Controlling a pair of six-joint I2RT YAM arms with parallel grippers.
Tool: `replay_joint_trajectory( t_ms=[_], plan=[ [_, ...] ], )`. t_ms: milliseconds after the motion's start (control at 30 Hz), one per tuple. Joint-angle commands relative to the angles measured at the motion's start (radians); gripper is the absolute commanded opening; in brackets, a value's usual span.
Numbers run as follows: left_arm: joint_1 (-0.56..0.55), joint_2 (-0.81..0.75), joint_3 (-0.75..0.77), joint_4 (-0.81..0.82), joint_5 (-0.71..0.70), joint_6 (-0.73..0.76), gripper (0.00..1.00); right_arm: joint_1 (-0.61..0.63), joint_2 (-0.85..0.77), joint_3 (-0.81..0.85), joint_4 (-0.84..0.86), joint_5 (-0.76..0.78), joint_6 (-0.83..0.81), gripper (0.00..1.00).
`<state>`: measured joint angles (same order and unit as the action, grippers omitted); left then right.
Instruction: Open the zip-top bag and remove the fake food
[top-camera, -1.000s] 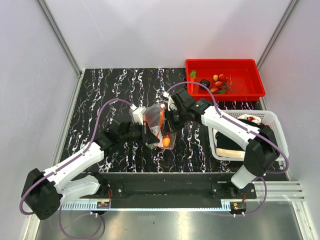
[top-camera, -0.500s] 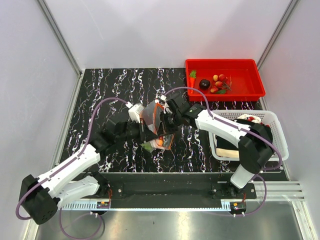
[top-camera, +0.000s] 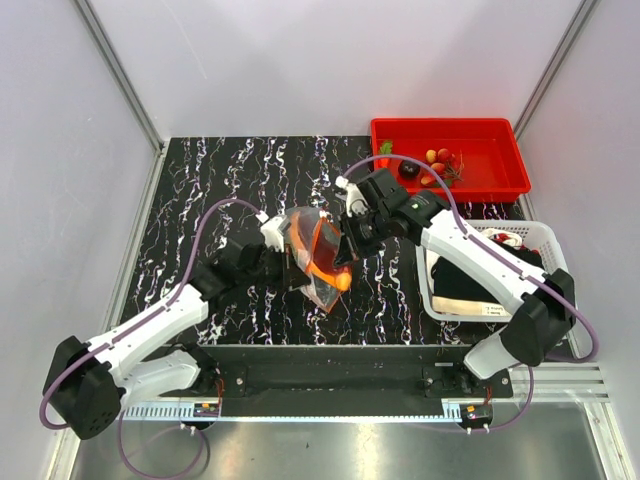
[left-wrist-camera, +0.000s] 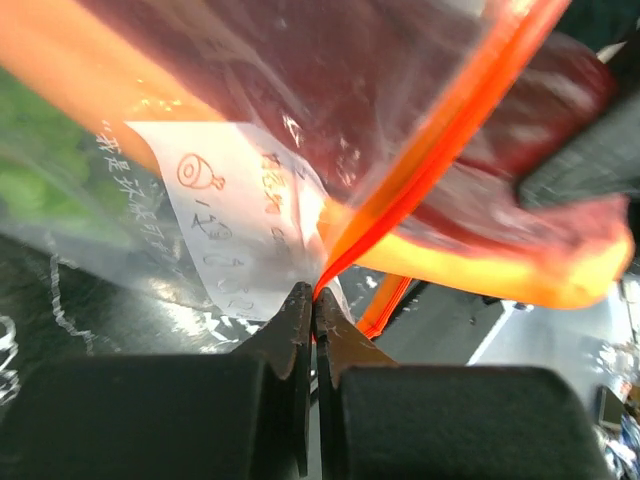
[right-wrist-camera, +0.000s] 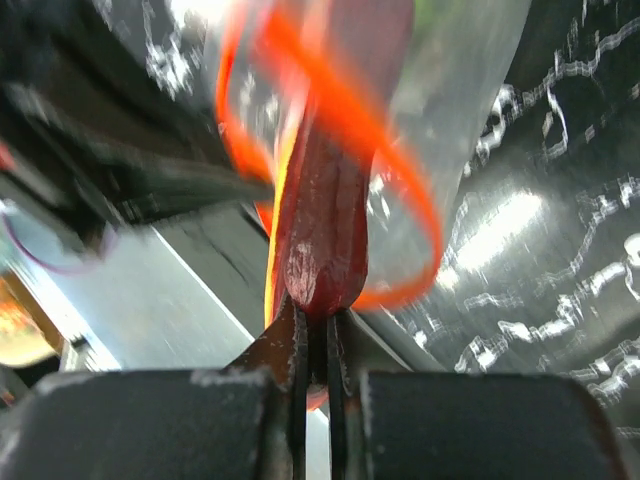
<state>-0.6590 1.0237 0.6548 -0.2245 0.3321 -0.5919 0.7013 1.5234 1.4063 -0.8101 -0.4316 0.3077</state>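
Observation:
The zip-top bag (top-camera: 305, 228) hangs over the middle of the black table, stretched between both grippers. My left gripper (top-camera: 291, 263) (left-wrist-camera: 315, 293) is shut on the corner of its orange-red zip strip (left-wrist-camera: 420, 160), beside the white label (left-wrist-camera: 235, 235). My right gripper (top-camera: 349, 243) (right-wrist-camera: 318, 318) is shut on a flat dark red piece of fake food (right-wrist-camera: 330, 210) with an orange edge, and the open zip loop (right-wrist-camera: 415, 200) rings that piece. Green leafy bits (left-wrist-camera: 40, 160) show blurred inside the bag.
A red tray (top-camera: 490, 185) at the back right holds a carrot (top-camera: 385, 150), a dark purple piece (top-camera: 408, 168) and red tomatoes (top-camera: 440, 162). A white mesh basket (top-camera: 548, 236) stands at the right edge, under the right arm. White walls close in both sides.
My right gripper has risen a little, and the bag has stayed about where it was. The bag's mouth now stands wider, with more of the red-orange piece showing. The left gripper keeps its hold.

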Motion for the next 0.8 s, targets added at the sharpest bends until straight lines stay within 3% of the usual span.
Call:
replay_joint_trajectory(
  t_ms=[0, 233, 433, 633, 667, 767],
  plan=[
    [0.012, -0.019, 0.087, -0.038, -0.154, 0.011, 0.00, 0.004, -0.107, -0.027, -0.145, -0.038, -0.130, 0.00],
    [0.039, -0.024, 0.164, -0.156, -0.393, -0.058, 0.00, 0.003, -0.394, -0.104, -0.147, -0.084, -0.168, 0.00],
    [0.056, -0.027, 0.184, -0.246, -0.525, -0.097, 0.00, 0.004, -0.532, -0.089, -0.147, 0.103, -0.162, 0.00],
    [0.065, -0.056, 0.207, -0.299, -0.555, -0.108, 0.00, -0.022, -0.523, -0.047, -0.075, 0.396, -0.101, 0.00],
    [0.064, -0.063, 0.209, -0.302, -0.547, -0.106, 0.00, -0.063, -0.511, -0.038, -0.066, 0.453, -0.091, 0.00],
    [0.064, -0.089, 0.209, -0.300, -0.510, -0.100, 0.00, -0.219, -0.439, 0.017, -0.020, 0.435, -0.090, 0.00]
  ],
)
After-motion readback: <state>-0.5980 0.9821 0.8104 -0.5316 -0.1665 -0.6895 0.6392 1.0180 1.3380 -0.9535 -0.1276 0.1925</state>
